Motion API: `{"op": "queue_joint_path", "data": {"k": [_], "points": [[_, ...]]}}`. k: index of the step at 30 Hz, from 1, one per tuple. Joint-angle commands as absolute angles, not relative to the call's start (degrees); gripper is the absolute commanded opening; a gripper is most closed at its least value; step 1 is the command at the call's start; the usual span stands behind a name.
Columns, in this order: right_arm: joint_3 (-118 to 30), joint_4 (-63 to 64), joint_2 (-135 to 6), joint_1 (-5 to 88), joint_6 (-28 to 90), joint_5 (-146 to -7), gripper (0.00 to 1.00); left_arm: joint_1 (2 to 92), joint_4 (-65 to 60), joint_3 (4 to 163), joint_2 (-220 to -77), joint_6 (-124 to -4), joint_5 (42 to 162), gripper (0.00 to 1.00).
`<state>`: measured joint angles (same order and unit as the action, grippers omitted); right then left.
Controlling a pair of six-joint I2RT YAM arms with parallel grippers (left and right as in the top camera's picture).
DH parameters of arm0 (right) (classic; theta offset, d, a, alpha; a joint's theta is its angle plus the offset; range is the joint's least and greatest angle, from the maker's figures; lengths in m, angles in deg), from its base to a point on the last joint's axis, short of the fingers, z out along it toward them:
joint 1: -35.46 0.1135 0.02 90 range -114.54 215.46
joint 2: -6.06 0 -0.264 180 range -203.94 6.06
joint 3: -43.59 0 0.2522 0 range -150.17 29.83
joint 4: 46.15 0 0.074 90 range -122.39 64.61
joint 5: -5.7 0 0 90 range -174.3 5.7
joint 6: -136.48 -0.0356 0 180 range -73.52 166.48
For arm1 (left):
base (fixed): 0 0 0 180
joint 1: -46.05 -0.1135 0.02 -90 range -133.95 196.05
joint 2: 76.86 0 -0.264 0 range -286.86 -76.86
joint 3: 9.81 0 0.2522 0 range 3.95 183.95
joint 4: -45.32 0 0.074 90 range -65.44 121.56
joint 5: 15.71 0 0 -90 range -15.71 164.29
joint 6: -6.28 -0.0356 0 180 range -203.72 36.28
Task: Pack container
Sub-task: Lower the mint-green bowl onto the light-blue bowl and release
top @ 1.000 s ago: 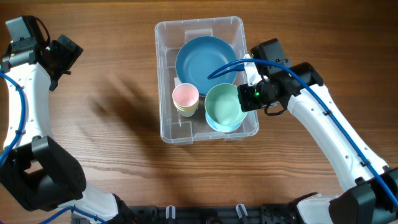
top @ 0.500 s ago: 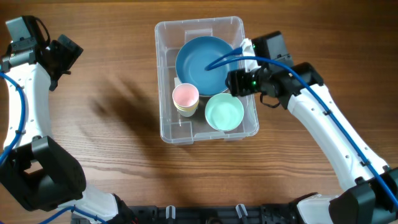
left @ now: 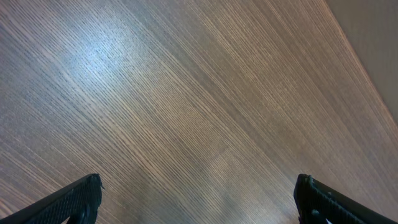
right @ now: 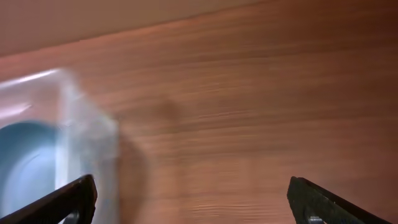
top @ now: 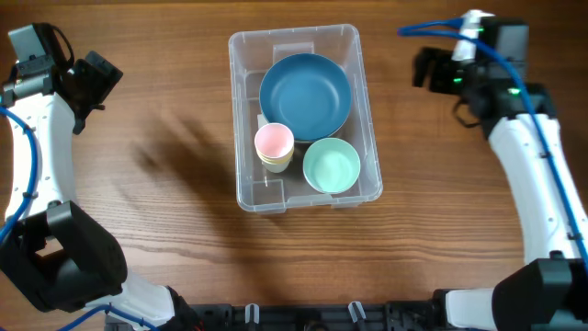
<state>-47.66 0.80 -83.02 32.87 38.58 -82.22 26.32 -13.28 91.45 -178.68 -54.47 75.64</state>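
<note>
Packing seems to be at its end, or between two items. The right pincer hangs above the table with its two fingers spread wide and nothing between them; its wrist view shows only bare wood in the gap. The left pincer is the same, fingers wide apart and empty over the wood grain.

The container stands in front of the right pincer's fingertips and a little to the side, clearly apart from them. In the right wrist view its clear wall is only a blurred shape at the edge, beside one finger. From the left pincer it is well apart, on the side toward the other arm.

Inside the container I see a blue plate in the part nearest the right pincer, a mint bowl further from its fingertips, and a pink cup beyond both, on the far side from this pincer. The cup appears to sit on top of other cups. No loose item is visible on the table within reach of either pincer.

My judgement is that the placing step is complete and the arm is free. If one more item should go in, the next move must first find it. Then it must come over the rim from above and use the free space beside the pink cup, without pushing the stacked cups.
</note>
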Motion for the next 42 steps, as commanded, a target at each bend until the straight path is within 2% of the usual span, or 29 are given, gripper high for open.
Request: {"op": "queue_joint_path", "data": {"k": [1,42], "points": [[-48.9,0.5,-83.7,29.2,37.4,-83.2,1.00,26.2,-13.3,92.0,-179.1,-54.7,75.7,1.00],[-48.8,0.4,-83.7,27.6,37.5,-83.2,1.00,26.2,-13.3,92.0,-179.1,-54.7,75.7,1.00]]}}
